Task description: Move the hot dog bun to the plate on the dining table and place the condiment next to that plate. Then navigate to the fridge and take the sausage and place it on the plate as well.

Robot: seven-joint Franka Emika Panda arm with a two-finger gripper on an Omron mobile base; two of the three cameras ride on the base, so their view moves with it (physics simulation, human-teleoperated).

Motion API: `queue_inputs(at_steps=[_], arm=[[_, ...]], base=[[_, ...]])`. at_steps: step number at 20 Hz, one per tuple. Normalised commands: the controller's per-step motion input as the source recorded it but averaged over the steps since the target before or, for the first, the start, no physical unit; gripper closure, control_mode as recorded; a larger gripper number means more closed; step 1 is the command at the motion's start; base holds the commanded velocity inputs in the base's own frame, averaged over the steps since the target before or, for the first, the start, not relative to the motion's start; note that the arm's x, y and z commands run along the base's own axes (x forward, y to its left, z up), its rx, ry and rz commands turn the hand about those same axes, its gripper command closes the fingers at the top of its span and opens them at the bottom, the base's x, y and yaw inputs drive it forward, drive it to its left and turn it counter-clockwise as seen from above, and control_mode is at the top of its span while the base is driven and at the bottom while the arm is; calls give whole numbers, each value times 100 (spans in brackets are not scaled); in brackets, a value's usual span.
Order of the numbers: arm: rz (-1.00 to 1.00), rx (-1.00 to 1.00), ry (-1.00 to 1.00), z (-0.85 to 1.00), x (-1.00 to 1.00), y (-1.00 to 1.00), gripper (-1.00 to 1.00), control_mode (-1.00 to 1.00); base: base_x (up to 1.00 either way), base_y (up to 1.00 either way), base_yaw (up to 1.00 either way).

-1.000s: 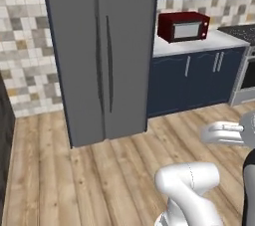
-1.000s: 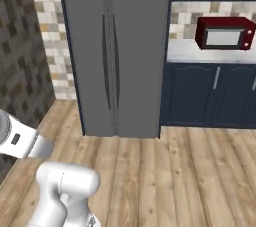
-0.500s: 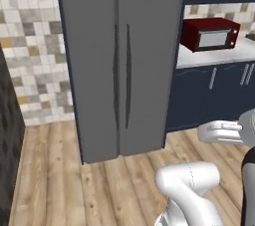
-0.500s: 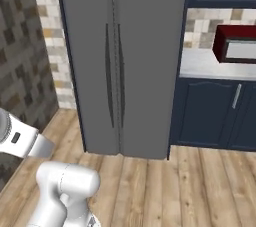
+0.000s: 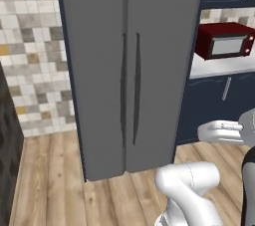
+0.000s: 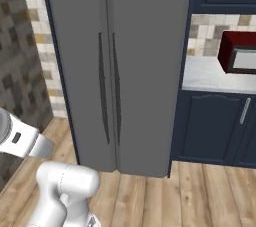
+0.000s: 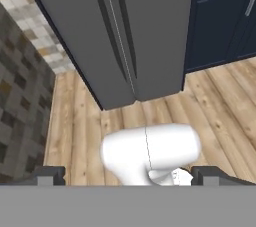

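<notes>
The tall grey fridge (image 5: 129, 70) stands straight ahead with both doors shut, its two slim vertical handles (image 5: 130, 88) side by side at the middle seam. It also fills much of the right base view as the fridge (image 6: 115, 61), and in the hand view the fridge (image 7: 125, 26) rises beyond a strip of wood floor. My gripper (image 7: 129, 176) is open, its two dark fingertips (image 7: 50, 174) set wide apart and holding nothing. The hot dog bun, plate, condiment and sausage are out of view.
A red microwave (image 5: 224, 41) sits on a pale counter (image 6: 210, 78) right of the fridge, above dark blue cabinets (image 6: 215, 126). A tiled wall (image 5: 35, 46) runs left of the fridge, and a dark wall edge (image 5: 7, 145) juts in at the near left. Wood floor (image 7: 75, 116) lies before the fridge.
The whole picture has shifted as the base drove nearer: the fridge now looks larger and more centred, and the microwave has slid toward the right edge. The gripper stays open.
</notes>
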Motion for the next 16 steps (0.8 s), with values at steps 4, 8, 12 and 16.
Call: queue_inputs(at_steps=[4, 8, 12, 16], arm=[[0, 0, 0, 0, 0, 0, -100, 100], [0, 0, 0, 0, 0, 0, -100, 100], [0, 0, 0, 0, 0, 0, -100, 100], [0, 0, 0, 0, 0, 0, -100, 100]], base=[[52, -2, 0], [51, -2, 0], [48, 0, 1], [41, 0, 1]])
